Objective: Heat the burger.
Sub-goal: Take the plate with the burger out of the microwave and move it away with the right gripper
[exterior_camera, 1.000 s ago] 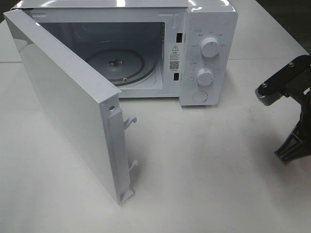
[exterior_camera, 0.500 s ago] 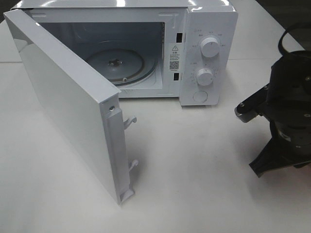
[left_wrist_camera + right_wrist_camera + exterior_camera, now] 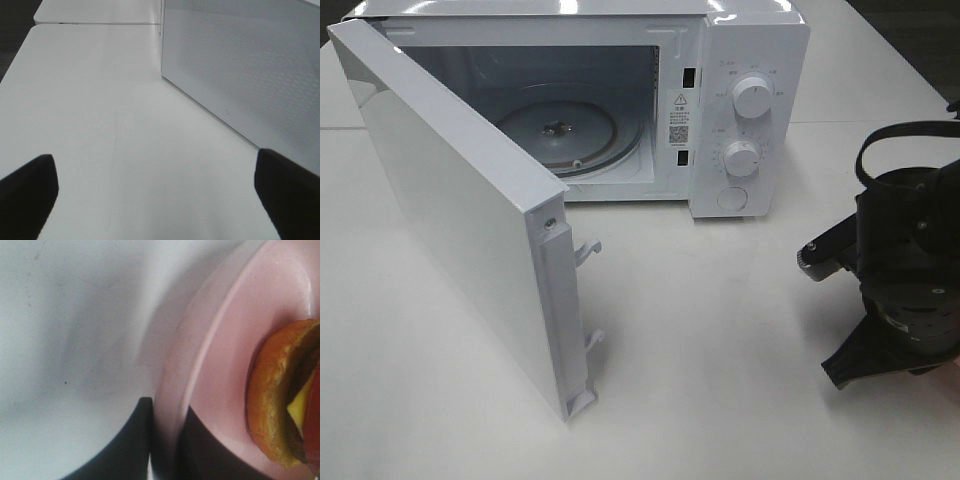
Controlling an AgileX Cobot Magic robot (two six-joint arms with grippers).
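Burger (image 3: 280, 395) arrives on its plate (image 3: 225, 340).
Your right end effector (image 3: 165, 440), clamped on the rim, has moved toward the microwave (image 3: 720, 110); left one (image 3: 155, 200) stays open.

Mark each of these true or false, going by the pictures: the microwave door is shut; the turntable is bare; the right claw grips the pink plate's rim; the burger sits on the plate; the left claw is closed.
1. The microwave door is shut. False: it stands swung wide open.
2. The glass turntable has nothing on it. True.
3. The right claw is clamped on the rim of the pink plate. True: its fingers sit on either side of the rim.
4. The burger sits on the plate. True.
5. The left claw is closed. False: its fingers stand far apart, holding nothing.
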